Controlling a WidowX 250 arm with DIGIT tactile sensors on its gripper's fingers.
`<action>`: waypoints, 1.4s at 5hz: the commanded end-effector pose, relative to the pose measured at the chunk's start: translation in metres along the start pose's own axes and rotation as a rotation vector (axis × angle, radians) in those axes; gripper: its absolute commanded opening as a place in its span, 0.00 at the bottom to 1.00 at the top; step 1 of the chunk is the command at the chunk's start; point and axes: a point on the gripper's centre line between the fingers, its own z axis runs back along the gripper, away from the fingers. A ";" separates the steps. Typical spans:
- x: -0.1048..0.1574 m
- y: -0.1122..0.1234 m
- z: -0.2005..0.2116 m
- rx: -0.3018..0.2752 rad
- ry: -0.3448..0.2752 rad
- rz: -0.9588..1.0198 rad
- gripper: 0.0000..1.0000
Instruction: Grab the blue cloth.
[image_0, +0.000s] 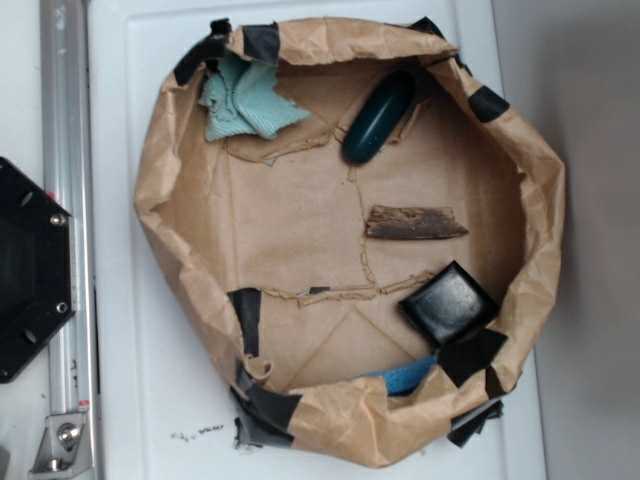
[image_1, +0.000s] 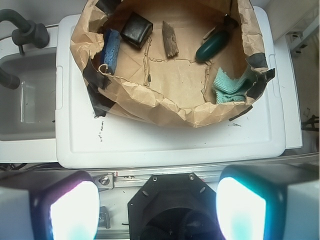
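White counter (image_0: 150, 400): paper-lined bin (image_0: 160, 190), blue cloth (image_0: 245, 100) untouched at its wall. Gripper (image_1: 157, 210) spread apart, well away; grasp entirely pending.

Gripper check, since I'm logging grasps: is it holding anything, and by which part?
Nothing. The gripper is open and empty; the blue cloth lies untouched in the paper basket.

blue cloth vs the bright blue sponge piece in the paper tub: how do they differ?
Colour: the blue cloth is pale aqua; the blue sponge is saturated blue.
Texture: the cloth is ribbed with ragged edges; the sponge looks porous and block-like.
Place: they lie at opposite ends of the paper tub.
Shared: both rest against the tub's wall, untouched by the gripper.
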 end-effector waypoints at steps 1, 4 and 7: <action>0.000 0.000 0.000 0.000 0.000 0.000 1.00; 0.103 0.031 -0.076 0.088 -0.014 -0.238 1.00; 0.115 0.039 -0.155 0.121 0.021 -0.495 1.00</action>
